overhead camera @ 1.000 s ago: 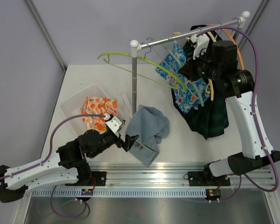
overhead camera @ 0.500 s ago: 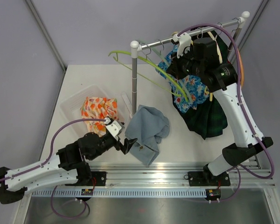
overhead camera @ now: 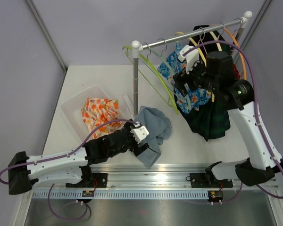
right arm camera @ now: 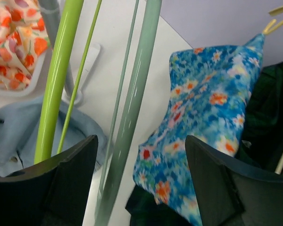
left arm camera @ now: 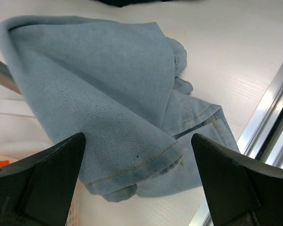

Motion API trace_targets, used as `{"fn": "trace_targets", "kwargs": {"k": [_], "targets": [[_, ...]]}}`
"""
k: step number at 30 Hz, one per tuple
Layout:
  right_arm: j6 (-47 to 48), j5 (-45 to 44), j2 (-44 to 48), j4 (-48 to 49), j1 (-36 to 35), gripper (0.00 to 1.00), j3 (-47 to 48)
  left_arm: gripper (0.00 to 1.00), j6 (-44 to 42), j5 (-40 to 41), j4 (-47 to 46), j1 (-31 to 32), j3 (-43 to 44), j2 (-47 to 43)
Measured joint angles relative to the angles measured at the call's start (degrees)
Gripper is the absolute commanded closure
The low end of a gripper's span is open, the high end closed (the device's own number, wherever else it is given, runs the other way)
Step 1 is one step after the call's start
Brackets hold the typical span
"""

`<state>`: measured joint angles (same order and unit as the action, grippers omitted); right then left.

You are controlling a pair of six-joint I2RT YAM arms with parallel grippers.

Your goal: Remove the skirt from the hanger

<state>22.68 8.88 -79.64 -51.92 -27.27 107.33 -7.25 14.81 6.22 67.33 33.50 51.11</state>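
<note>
White worktop bears the denim skirt, seemingly freed — left tool, open and empty above, should pinch it; right tool open too, empty.

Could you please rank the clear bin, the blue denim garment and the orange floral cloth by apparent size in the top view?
1. Clear bin and blue denim garment: they look about alike, so I will not rank them.
2. Orange floral cloth: smallest, lying inside the bin.
</note>
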Motion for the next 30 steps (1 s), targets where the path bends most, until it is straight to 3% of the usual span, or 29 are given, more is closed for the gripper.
{"fn": "trace_targets", "kwargs": {"k": [3, 11, 14, 17, 19, 22, 23, 25, 30], "targets": [[3.19, 1.07, 6.38, -0.07, 1.70, 0.15, -4.76, 0.01, 0.48, 0.57, -2.86, 0.00, 1.46, 6.03], [4.13, 8.98, 21.70, 2.75, 15.91, 0.14, -19.65, 0.01, 5.20, 3.17, -9.90, 0.00, 8.59, 28.83], [3.61, 10.95, 24.06, 3.23, 17.59, 0.14, -24.24, 0.08, 7.56, 3.67, -11.96, 0.02, 8.85, 35.28], [2.97, 12.31, 25.14, 3.41, 18.75, 0.14, -28.00, 0.34, 9.81, 4.59, -15.30, 0.00, 7.45, 38.45], [2.60, 13.22, 25.51, 3.56, 19.52, 0.14, -30.01, 0.61, 10.99, 5.57, -17.92, -0.04, 6.12, 38.64], [2.10, 14.23, 26.08, 3.67, 20.48, 0.14, -31.98, 0.82, 12.63, 6.25, -21.20, -0.04, 4.68, 38.64], [1.92, 14.47, 26.27, 3.67, 20.81, 0.14, -32.44, 0.95, 12.96, 6.32, -22.23, -0.02, 4.24, 38.62], [1.55, 15.02, 26.58, 3.67, 21.59, 0.13, -32.83, 1.00, 13.22, 6.40, -23.85, 0.26, 3.34, 38.40], [0.76, 15.87, 26.99, 4.11, 23.23, 0.13, -32.83, 1.00, 11.26, 7.26, -21.79, 3.54, 1.07, 32.33]]}}
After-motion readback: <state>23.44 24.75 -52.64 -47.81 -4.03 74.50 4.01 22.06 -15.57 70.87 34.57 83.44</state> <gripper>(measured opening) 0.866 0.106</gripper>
